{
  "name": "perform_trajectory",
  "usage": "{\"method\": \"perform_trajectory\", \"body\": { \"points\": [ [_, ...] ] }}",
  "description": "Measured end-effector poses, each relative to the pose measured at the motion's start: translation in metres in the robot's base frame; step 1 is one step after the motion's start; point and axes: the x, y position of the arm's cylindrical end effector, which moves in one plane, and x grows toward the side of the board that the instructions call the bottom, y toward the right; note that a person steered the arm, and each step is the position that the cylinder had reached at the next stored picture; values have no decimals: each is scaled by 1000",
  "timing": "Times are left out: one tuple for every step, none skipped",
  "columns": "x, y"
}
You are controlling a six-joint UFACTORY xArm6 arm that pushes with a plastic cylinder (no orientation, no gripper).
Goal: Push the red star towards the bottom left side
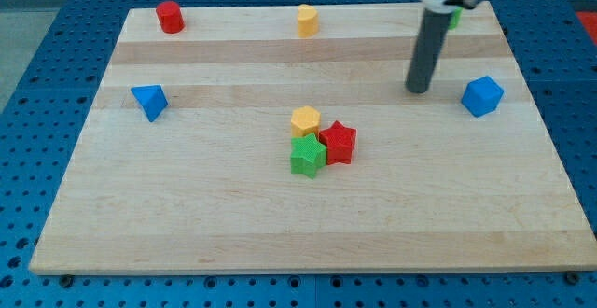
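Note:
The red star [340, 143] lies near the board's middle, touching a green star [307, 155] on its left and a yellow hexagon [305, 120] at its upper left. My tip [419, 90] is on the board up and to the right of the red star, well apart from it. The rod rises from it to the view's top.
A blue cube [482, 95] lies right of my tip. A blue triangle [149, 101] is at the left. A red cylinder [169, 17] and a yellow block [307, 20] are near the top edge. A green block [454, 16] peeks from behind the rod. The wooden board [187, 224] ends in blue pegboard.

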Motion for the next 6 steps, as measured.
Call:
{"method": "perform_trajectory", "body": {
  "points": [
    [33, -17],
    [61, -30],
    [78, -46],
    [88, -84],
    [101, -126],
    [110, -163]
  ]
}}
